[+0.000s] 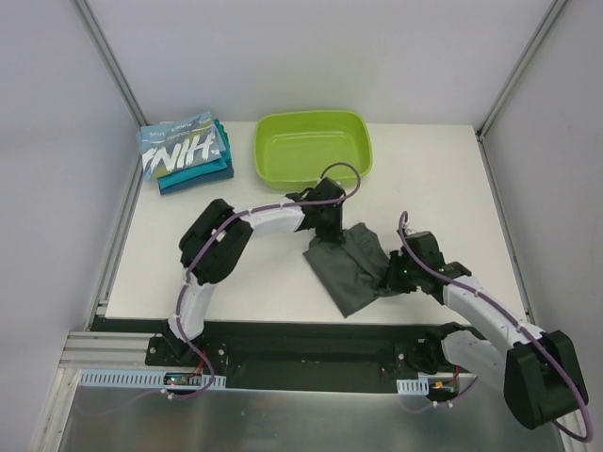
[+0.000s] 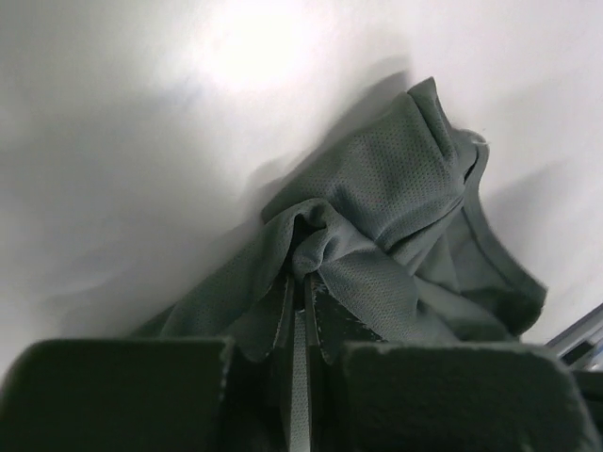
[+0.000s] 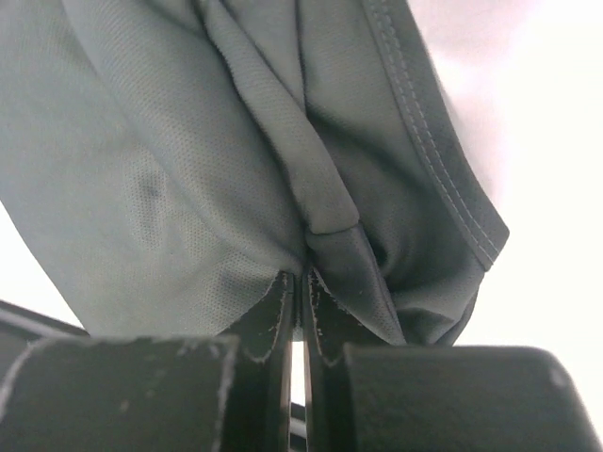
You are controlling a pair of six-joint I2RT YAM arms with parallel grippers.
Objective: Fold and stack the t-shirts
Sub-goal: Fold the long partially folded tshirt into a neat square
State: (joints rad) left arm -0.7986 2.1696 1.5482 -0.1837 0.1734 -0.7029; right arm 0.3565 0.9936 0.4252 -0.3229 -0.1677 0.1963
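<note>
Dark grey t-shirt (image 1: 350, 271) is the one in hand, and you have it pinched in two places. Your left gripper (image 2: 301, 282) is clamped tight on a bunched ridge of the mesh cloth. Your right gripper (image 3: 300, 282) is closed just as hard on a gather beside the stitched hem. From above, the left grip sits at the shirt's 11 o'clock edge and the right at its 3 o'clock edge. The cloth lies rumpled on the table (image 1: 236, 282), toward 4 o'clock from the centre.

The lime-green tub (image 1: 313, 146) stands at 12 o'clock. At 10 o'clock the light blue lettered shirt (image 1: 177, 149) lies folded on top of the teal shirts (image 1: 209, 171).

I judge you are mid-fold on the grey shirt, with stacking not yet begun. The next move calls for opening both grippers to let go of the cloth.
</note>
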